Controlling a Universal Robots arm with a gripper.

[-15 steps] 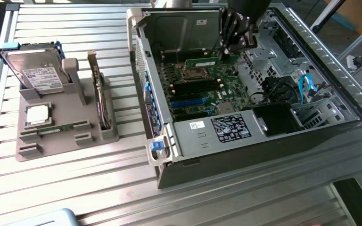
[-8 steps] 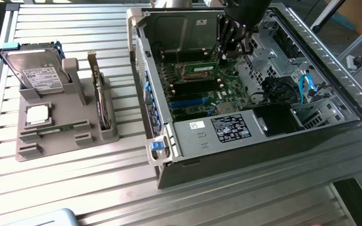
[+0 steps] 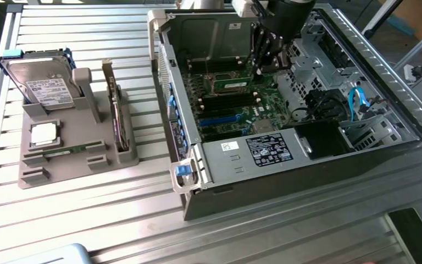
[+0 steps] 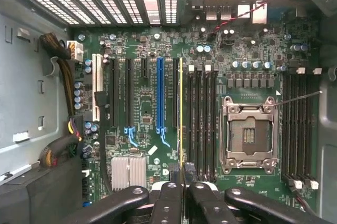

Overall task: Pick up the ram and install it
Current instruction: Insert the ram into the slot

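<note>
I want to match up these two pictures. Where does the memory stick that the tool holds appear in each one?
Exterior view: the ram is a green strip inside the open computer case, at the tip of the tool, above the motherboard.
Wrist view: the ram is seen edge-on, a thin yellow line reaching out from the tool, next to the black memory slots.
Shared landmark: the long blue slot on the motherboard.

**Metal and Laminate**

The bench [image 3: 86, 220] is ribbed, dull-grey metal. The case [image 3: 218, 192] is matt grey sheet metal; the motherboard [image 4: 142, 108] glossy green laminate. The fingers [image 4: 167, 203] are smooth, glossy black; the ram [image 4: 180, 119] shows a bare yellowish edge.
</note>
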